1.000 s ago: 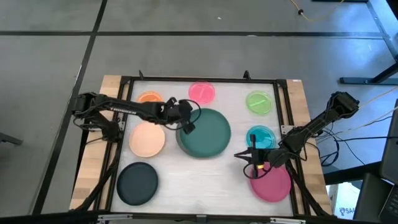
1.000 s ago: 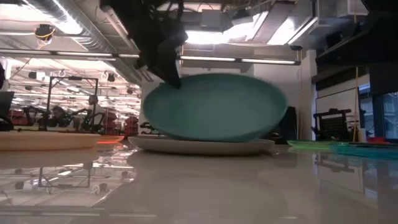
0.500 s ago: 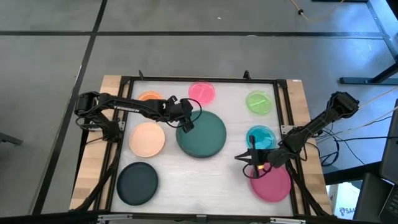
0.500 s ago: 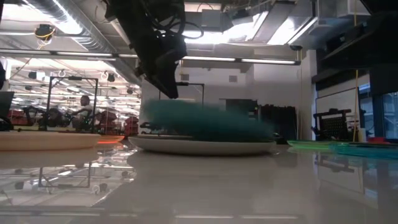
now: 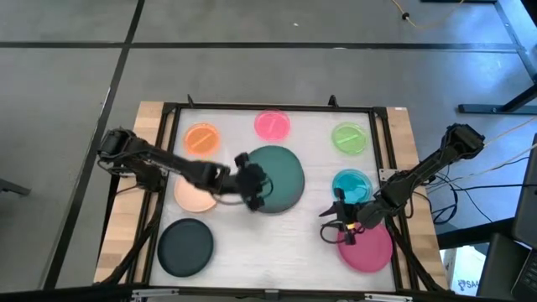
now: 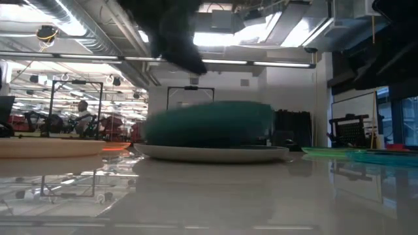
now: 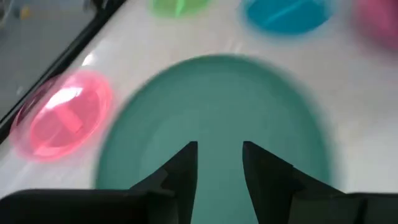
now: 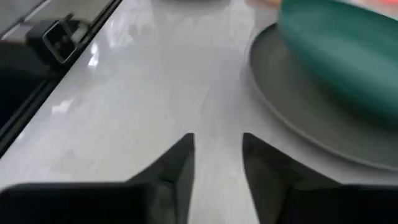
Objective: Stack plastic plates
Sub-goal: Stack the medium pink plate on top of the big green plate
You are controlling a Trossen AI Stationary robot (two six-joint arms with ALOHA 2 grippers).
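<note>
Dark green plastic fills the middle of the table in the high view: the dark green plate (image 5: 279, 178) lies over the grey plate, which is almost wholly covered from above. The left gripper (image 5: 254, 191) is at this plate's near-left edge, beside the peach plate (image 5: 192, 195). Along the far side lie the orange plate (image 5: 200, 138), the pink plate (image 5: 272, 125) and the light green plate (image 5: 349, 138). The black plate (image 5: 186, 246) sits near left. The cyan plate (image 5: 351, 185) lies right of centre, with the magenta plate (image 5: 369, 247) nearer, and the right gripper (image 5: 340, 225) hovers just left of those two.

In the low view, the dark green plate (image 6: 209, 123) is blurred and sits over the grey plate (image 6: 210, 153), whose rim shows beneath it.

In the left wrist view, the left gripper (image 7: 219, 163) has its fingers apart with nothing between them, over the dark green plate (image 7: 217, 124); the pink plate (image 7: 62, 114) lies beside it.

In the right wrist view, the right gripper (image 8: 216, 157) also stands apart and empty above bare table (image 8: 143, 93), with the dark green plate (image 8: 348, 50) tilted on the grey plate (image 8: 305, 112) beyond.
</note>
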